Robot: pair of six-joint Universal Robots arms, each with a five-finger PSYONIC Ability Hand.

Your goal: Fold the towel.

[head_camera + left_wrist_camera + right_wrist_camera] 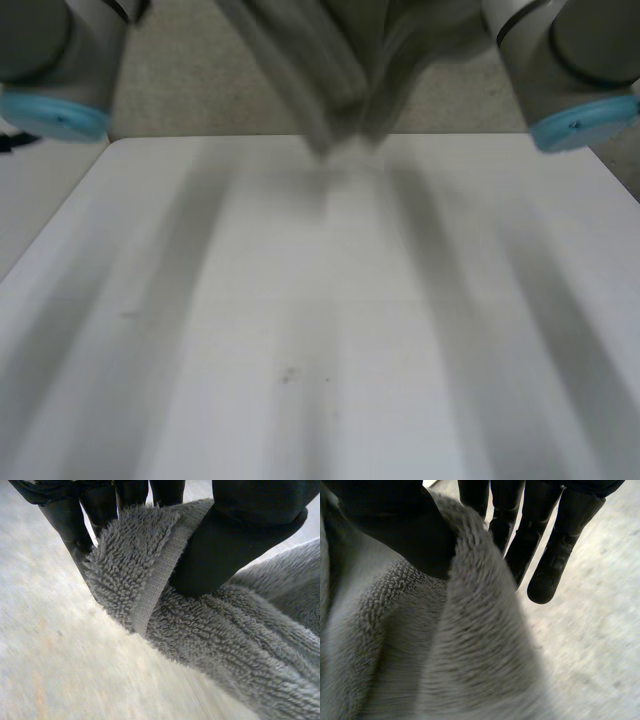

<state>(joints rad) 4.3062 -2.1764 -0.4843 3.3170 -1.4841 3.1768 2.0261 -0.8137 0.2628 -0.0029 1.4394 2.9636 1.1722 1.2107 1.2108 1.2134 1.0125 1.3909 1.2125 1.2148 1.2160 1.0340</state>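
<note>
Overhead, towel point(322, 75) seemingly hangs; left robot hand point(240, 535), right robot hand point(395, 527) pinching.

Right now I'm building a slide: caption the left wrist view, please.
Left robot hand pinches the hemmed edge of a grey towel.

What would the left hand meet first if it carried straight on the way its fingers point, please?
Probably the pale surface beyond its fingers; nothing else lies ahead. The left hand pinches the grey towel, and depth is unclear.
</note>
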